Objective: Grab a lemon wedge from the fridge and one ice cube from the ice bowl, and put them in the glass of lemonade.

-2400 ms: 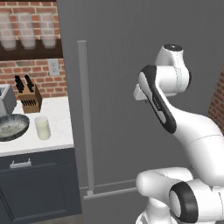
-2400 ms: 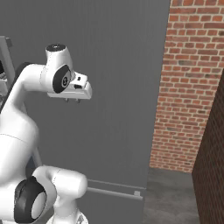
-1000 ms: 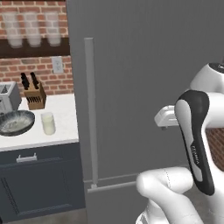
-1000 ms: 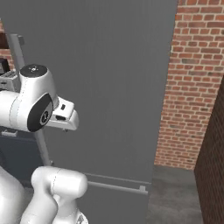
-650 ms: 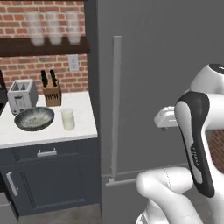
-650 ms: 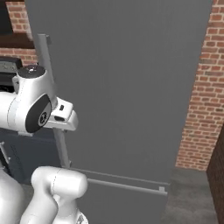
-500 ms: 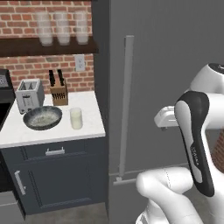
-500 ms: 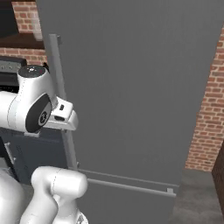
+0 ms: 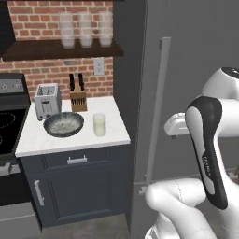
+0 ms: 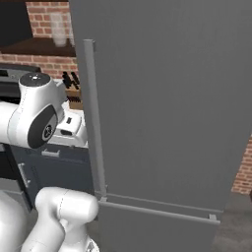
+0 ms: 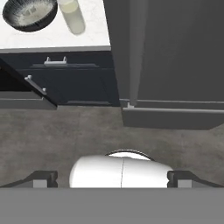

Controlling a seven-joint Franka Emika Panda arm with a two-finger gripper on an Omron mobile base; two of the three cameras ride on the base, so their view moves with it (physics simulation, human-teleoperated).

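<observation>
On the white counter [image 9: 70, 140] left of the fridge [image 9: 196, 70], the ice bowl [image 9: 63, 124] sits in front of the silver toaster [image 9: 46, 100], with the glass of lemonade [image 9: 99, 124] just beside the bowl on its right; a knife block [image 9: 78, 98] stands against the brick wall behind them, and 3 frosted glasses [image 9: 85, 29] line the dark shelf above. The fridge door is closed, its long vertical bar handle [image 9: 156, 109] running down the left edge; from the right base camera the same handle [image 10: 93, 118] stands just right of the arm's white elbow; the lemon wedge cannot be seen with the door shut. The gripper [image 11: 111, 179] hangs well apart from the fridge and points down at the grey floor; its 2 dark fingertips [image 11: 43, 178] sit far apart at the bottom corners of the hand camera's picture, so the jaws are spread wide with nothing between them. Up in that same picture, the ice bowl [image 11: 29, 13] and the glass of lemonade [image 11: 72, 15] appear at the top edge on the counter, above a dark drawer front [image 11: 57, 63] with a small grey pull.
</observation>
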